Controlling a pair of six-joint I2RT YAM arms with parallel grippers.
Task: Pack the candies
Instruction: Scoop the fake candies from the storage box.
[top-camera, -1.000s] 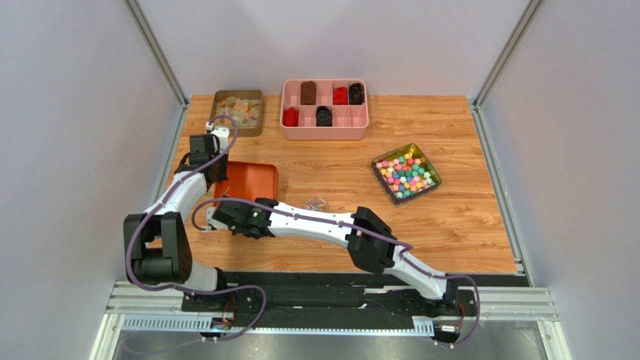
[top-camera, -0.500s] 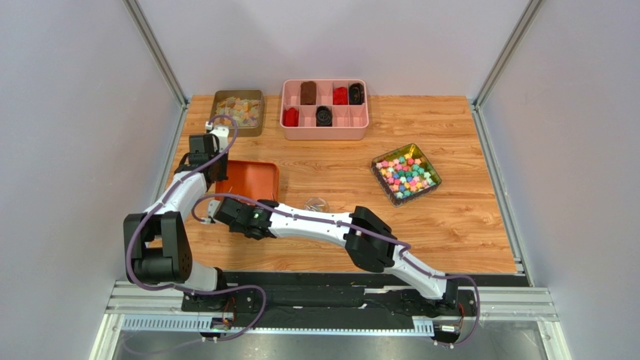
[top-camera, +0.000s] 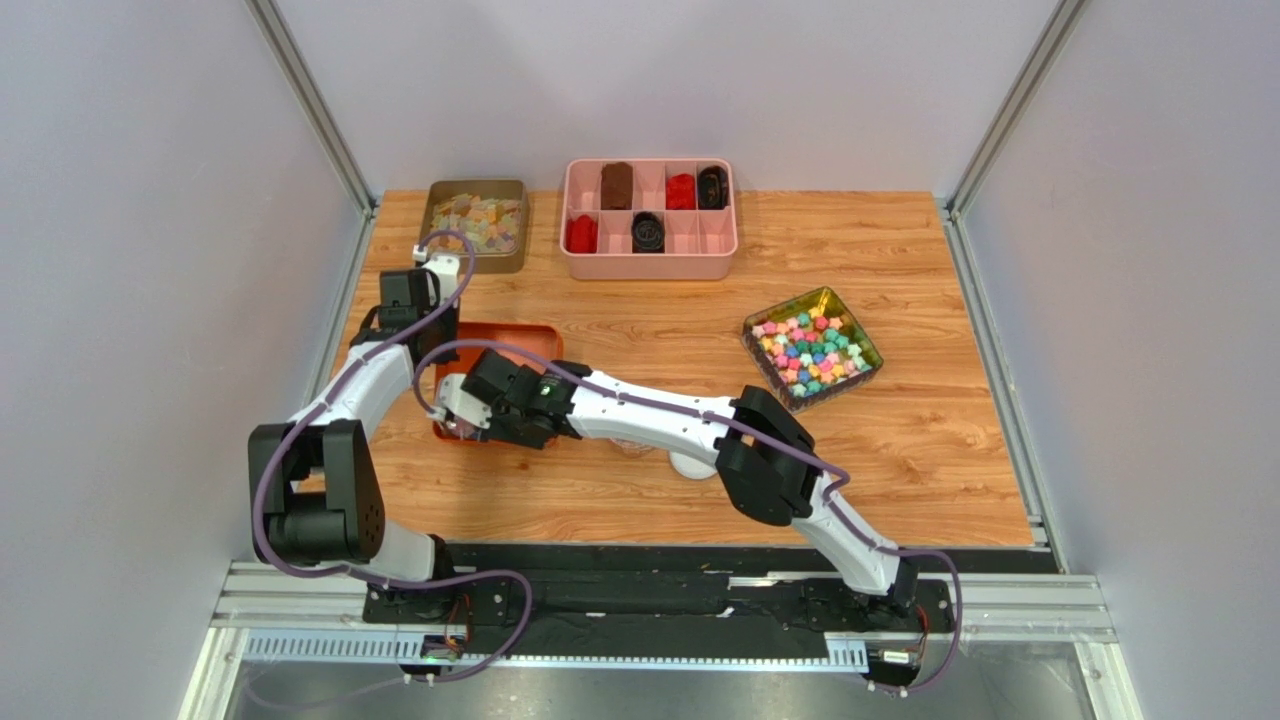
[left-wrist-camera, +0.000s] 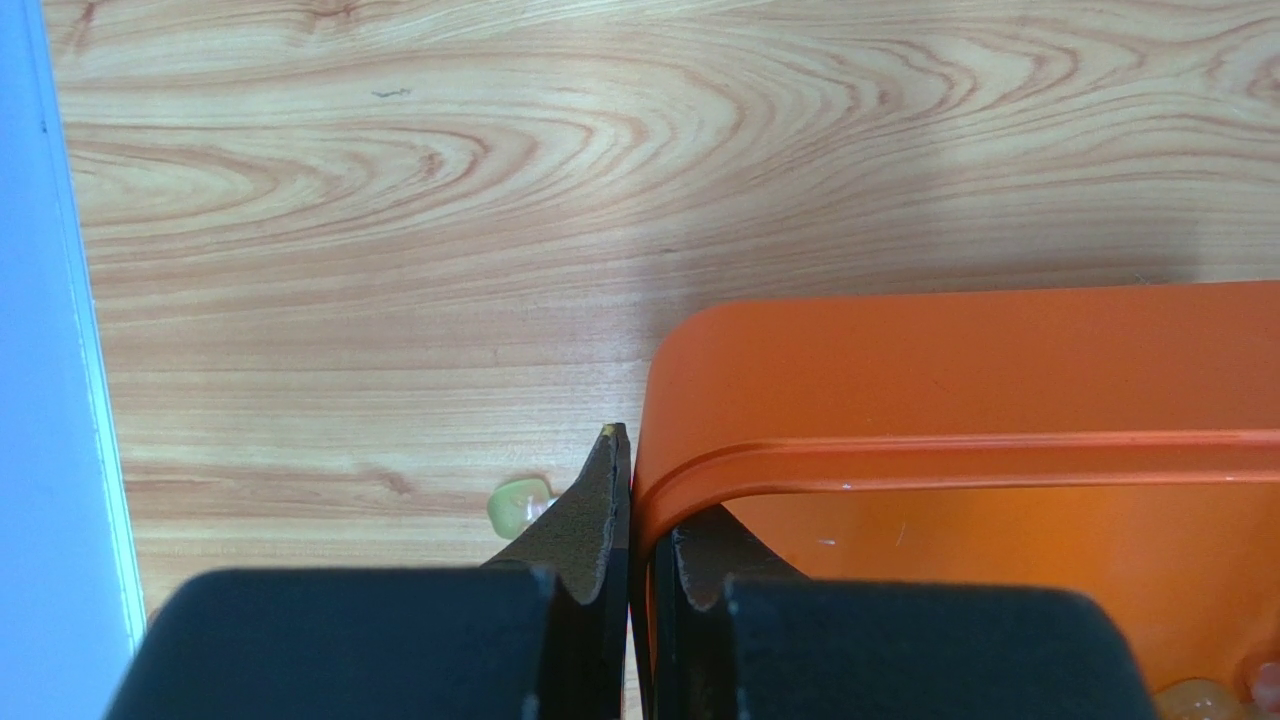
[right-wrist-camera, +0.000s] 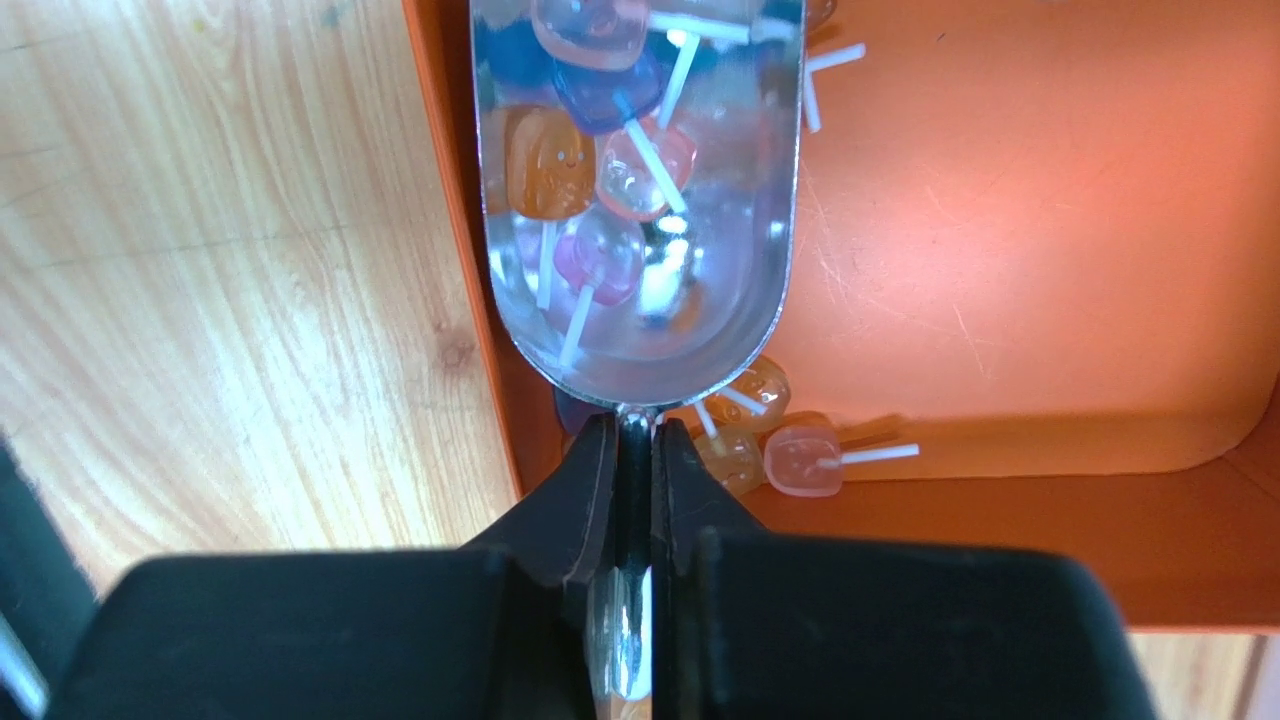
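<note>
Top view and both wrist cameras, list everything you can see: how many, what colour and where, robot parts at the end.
table: one, light wood, beneath everything.
orange tray: one, orange, left side of table.
scoop: one, shiny metal, over the tray's edge.
candies: several in scoop, a few in tray; translucent pink, orange, blue, purple, white sticks.
stray sweet: one, pale yellow-green, on table beside tray.
olive tin: one, holding pale pieces, far left corner.
pink box: one, divided, red and dark pieces, far centre.
green tin: one, bright multicoloured blocks, right of centre.
left gripper: one, black, shut on tray rim.
right gripper: one, black, shut on scoop handle.
</note>
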